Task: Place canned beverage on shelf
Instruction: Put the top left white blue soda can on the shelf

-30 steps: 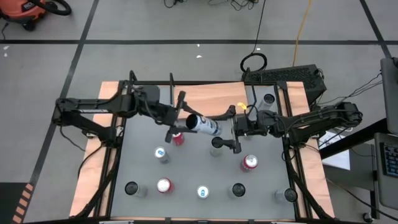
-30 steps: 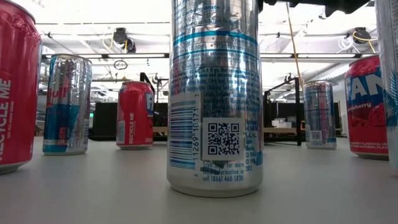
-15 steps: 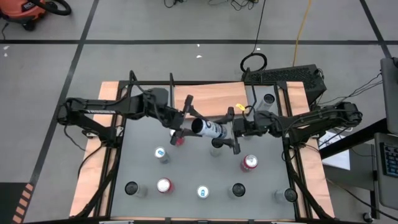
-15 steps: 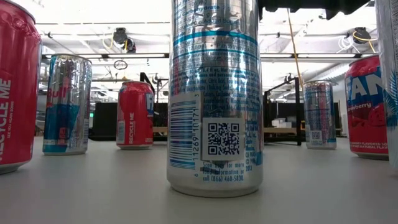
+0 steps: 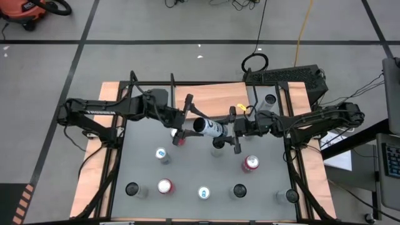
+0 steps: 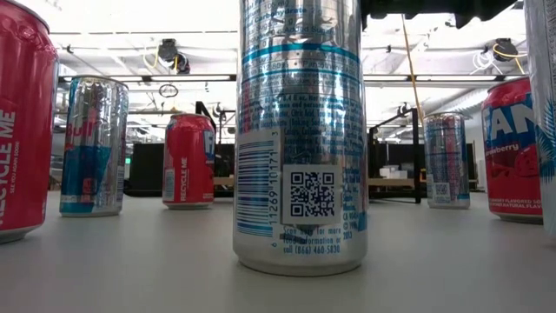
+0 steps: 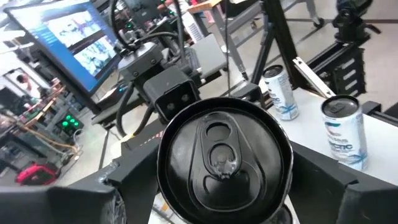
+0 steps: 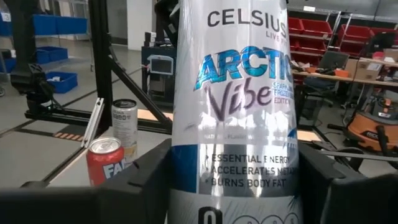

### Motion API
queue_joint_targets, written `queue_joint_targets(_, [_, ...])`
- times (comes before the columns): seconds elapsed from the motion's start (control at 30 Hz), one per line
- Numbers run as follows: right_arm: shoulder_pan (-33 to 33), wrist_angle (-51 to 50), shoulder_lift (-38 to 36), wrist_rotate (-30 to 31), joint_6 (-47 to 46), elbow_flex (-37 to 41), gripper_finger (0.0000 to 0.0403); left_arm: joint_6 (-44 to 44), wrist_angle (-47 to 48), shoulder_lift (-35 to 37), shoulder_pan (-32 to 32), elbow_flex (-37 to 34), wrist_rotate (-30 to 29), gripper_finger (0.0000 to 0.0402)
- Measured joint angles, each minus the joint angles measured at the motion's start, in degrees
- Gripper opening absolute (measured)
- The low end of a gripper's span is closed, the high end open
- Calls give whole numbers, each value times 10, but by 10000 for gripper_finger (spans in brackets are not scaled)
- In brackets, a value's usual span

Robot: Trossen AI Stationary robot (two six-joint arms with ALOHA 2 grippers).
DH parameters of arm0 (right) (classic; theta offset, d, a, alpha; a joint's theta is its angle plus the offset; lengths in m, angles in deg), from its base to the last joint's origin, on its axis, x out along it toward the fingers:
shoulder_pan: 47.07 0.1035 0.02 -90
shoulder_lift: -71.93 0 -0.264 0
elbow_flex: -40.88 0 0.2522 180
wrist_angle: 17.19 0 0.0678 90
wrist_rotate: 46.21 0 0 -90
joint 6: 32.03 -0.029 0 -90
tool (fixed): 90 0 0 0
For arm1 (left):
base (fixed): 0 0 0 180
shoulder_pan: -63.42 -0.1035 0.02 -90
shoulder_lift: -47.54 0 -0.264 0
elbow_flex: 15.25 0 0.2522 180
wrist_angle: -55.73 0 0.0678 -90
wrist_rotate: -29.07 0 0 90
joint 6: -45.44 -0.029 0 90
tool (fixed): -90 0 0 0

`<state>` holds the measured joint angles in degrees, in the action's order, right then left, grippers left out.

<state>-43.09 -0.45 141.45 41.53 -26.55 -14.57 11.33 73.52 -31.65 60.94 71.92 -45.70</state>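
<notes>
1. High view: the can (image 5: 207, 127) hangs in the air over the middle of the frame, lying on its side between the two arms. Its long axis runs from upper left to lower right.
2. The left gripper (image 5: 187, 120) is at the can's upper-left end and the right gripper (image 5: 230, 130) at its lower-right end. The can bridges the gap between them.
3. In the left wrist view the can's black top with its pull tab faces the camera squarely, so the top points at the left gripper and the base at the right one.
4. In the right wrist view the right gripper's fingers (image 8: 146, 180) lie against both sides of the can near its base, and the printed wall runs away from the camera. I read that as a pinch on the can.
5. Whether the left gripper is clamping the top end or has let go cannot be told from these pictures.
6. The shelf (image 5: 209, 94), a light-wood board with black rod frames, runs along the upper edge of the table. It lies just above the can in the frame and is not touching it.
7. Both grippers are about equally near the board. The right arm looks to have the firmer hold, so it is probably the one to carry the can.
8. The coming move likely turns on that upward offset, and on tipping the can from lying to upright before it is set down.
9. Other cans (image 5: 250, 164) stand on the grey tabletop (image 5: 187, 169) in the lower half of the frame, apart from the held one.
</notes>
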Motion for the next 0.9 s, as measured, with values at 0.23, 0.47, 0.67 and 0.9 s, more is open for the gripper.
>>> queue_joint_targets(0.23, [0, 10, 0, 31, 12, 1, 209, 38, -3, 0, 0, 0, -31, 294])
queue_joint_targets(0.47, [0, 6, -5, 51, 16, 1, 203, 69, 8, 3, 3, 0, -82, 295])
queue_joint_targets(0.67, [1, 1, -21, 98, 28, 1, 203, 118, 9, 14, 7, 1, -153, 295])
queue_joint_targets(0.9, [3, -10, -29, 170, 32, 1, 203, 203, 19, 20, 25, 1, -247, 295])
